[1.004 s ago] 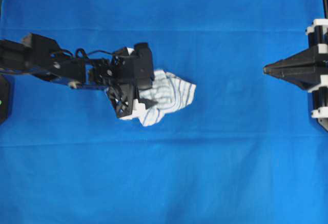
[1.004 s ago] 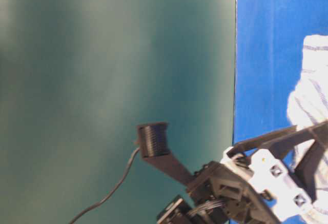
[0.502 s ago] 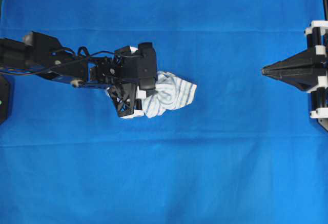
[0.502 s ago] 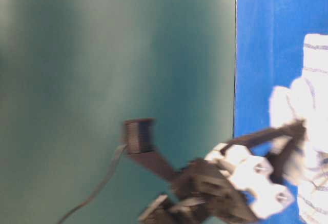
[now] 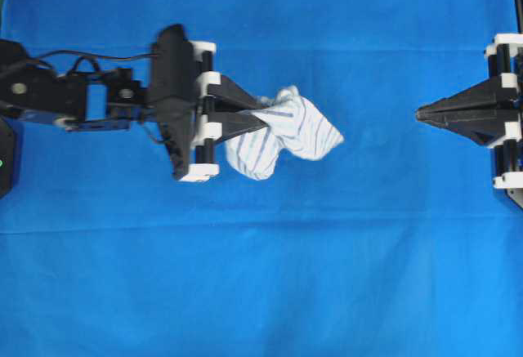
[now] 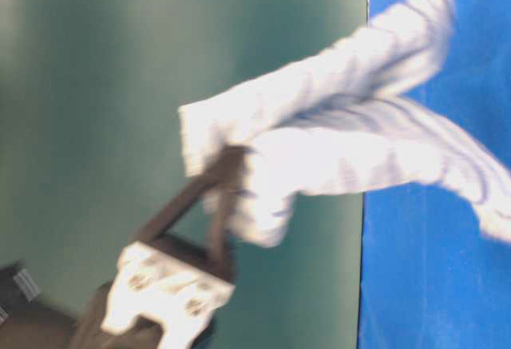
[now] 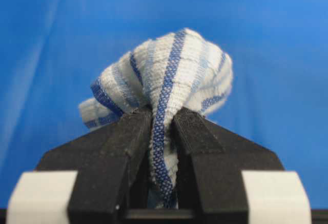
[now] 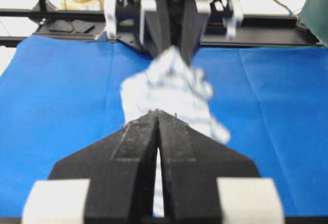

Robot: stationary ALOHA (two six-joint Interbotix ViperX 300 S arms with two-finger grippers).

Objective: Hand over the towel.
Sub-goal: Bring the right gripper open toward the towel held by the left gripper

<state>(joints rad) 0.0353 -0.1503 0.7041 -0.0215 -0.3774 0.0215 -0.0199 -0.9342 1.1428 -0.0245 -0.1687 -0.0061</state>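
Note:
The towel (image 5: 286, 132) is a white cloth with blue and grey stripes, bunched and hanging above the table. My left gripper (image 5: 263, 117) is shut on its left end and holds it up; the wrist view shows a fold of towel (image 7: 169, 85) pinched between the black fingers (image 7: 118, 147). The towel (image 6: 351, 141) hangs blurred in the table-level view, with the left gripper (image 6: 227, 165) below it. My right gripper (image 5: 421, 114) is shut and empty at the right edge, pointing at the towel. In the right wrist view its tips (image 8: 158, 114) meet, with the towel (image 8: 171, 93) ahead.
The blue table covering (image 5: 261, 275) spreads over the whole table. A green backdrop (image 6: 160, 85) fills the left of the table-level view. A black frame rail (image 8: 256, 34) behind the left gripper lies at the far side in the right wrist view.
My left gripper has closed on the towel, lifted it off the covering and turned level, pointing right. The towel now hangs from it. The right gripper has stayed put.

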